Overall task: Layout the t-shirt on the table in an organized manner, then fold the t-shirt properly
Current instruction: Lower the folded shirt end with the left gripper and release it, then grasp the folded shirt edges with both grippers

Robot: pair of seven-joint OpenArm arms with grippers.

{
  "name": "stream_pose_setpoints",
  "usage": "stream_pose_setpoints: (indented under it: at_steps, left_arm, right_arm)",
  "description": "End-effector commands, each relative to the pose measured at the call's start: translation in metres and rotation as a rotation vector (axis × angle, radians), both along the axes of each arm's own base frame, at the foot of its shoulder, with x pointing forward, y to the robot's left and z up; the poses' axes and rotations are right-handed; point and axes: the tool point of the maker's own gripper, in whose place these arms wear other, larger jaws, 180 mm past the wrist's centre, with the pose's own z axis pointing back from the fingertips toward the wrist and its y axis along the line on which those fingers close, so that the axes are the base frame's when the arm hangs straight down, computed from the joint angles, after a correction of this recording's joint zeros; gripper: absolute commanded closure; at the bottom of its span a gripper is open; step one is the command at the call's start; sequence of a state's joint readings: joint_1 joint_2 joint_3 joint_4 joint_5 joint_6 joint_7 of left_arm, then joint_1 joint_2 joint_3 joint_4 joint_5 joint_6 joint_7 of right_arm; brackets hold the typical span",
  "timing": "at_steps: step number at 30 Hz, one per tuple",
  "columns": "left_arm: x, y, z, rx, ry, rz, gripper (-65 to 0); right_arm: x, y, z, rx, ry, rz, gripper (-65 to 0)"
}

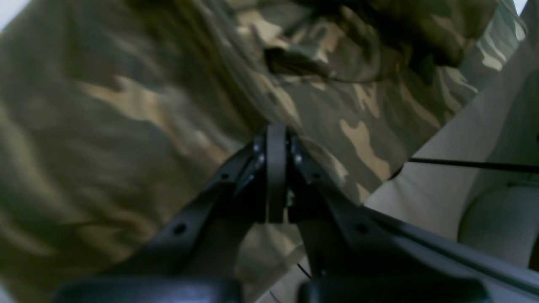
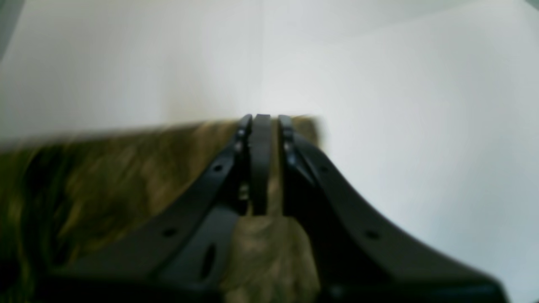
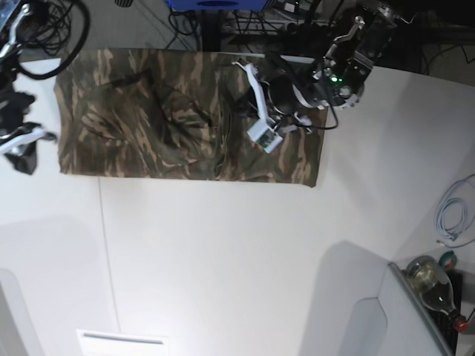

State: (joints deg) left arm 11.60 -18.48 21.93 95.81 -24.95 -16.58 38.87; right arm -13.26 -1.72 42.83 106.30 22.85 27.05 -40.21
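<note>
One t-shirt (image 3: 148, 119) lies spread, long axis across the table (image 3: 237, 252). Left gripper (image 1: 276, 139) is closed, above its cloth; right gripper (image 2: 261, 122), barely parted, sits over its edge.

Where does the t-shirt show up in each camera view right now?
Left wrist: the t-shirt fills most of the frame, behind the left gripper.
Right wrist: lower left, under the right gripper.
Base: spread across the top of the table.
Shared landmark: the white table beside the camouflage cloth.
</note>
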Motion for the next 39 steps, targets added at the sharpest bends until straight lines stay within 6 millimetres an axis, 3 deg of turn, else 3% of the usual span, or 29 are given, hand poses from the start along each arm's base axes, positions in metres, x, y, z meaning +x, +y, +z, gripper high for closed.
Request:
stream_pose_setpoints:
  at_steps: [1, 4, 6, 8, 10, 12, 18, 27, 33, 39]
  left_arm:
    - [0.011, 0.021, 0.010, 0.001, -0.039, 0.057, 0.0]
    - [0.030, 0.100, 0.013, 0.084, -0.071, 0.264, 0.0]
    - [0.036, 0.149, 0.012, 0.129, -0.077, 0.362, 0.0]
    - [0.040, 0.177, 0.012, 0.143, -0.081, 0.387, 0.0]
    - [0.043, 0.201, 0.009, 0.159, -0.078, 0.401, 0.0]
    - [0.046, 0.214, 0.004, 0.169, -0.092, 0.403, 0.0]
    - [0.052, 0.209, -0.017, 0.186, -0.212, 0.384, 0.0]
    - [0.048, 0.206, -0.047, 0.152, -0.201, 0.425, 0.0]
    - [0.044, 0.174, -0.064, 0.133, -0.152, 0.331, 0.0]
    - [0.049, 0.138, -0.069, 0.103, -0.148, 0.266, 0.0]
  right_arm:
    - [0.000, -0.009, -0.002, 0.011, 0.025, -0.016, -16.4]
    - [-0.017, -0.016, -0.033, 0.084, 0.175, -0.029, -35.0]
    - [-0.027, -0.012, -0.054, 0.110, 0.238, 0.038, -40.8]
    - [-0.030, -0.006, -0.071, 0.151, 0.287, 0.083, -42.6]
    - [-0.041, -0.012, -0.086, 0.193, 0.360, 0.069, -42.9]
    - [-0.046, -0.007, -0.100, 0.244, 0.404, 0.076, -43.1]
    - [-0.049, 0.006, -0.120, 0.323, 0.435, 0.078, -43.2]
    - [-0.058, 0.033, -0.137, 0.391, 0.508, 0.139, -43.4]
    - [-0.044, 0.074, -0.124, 0.527, 0.394, 0.242, -43.4]
    - [-0.041, 0.093, -0.125, 0.531, 0.409, 0.306, -42.8]
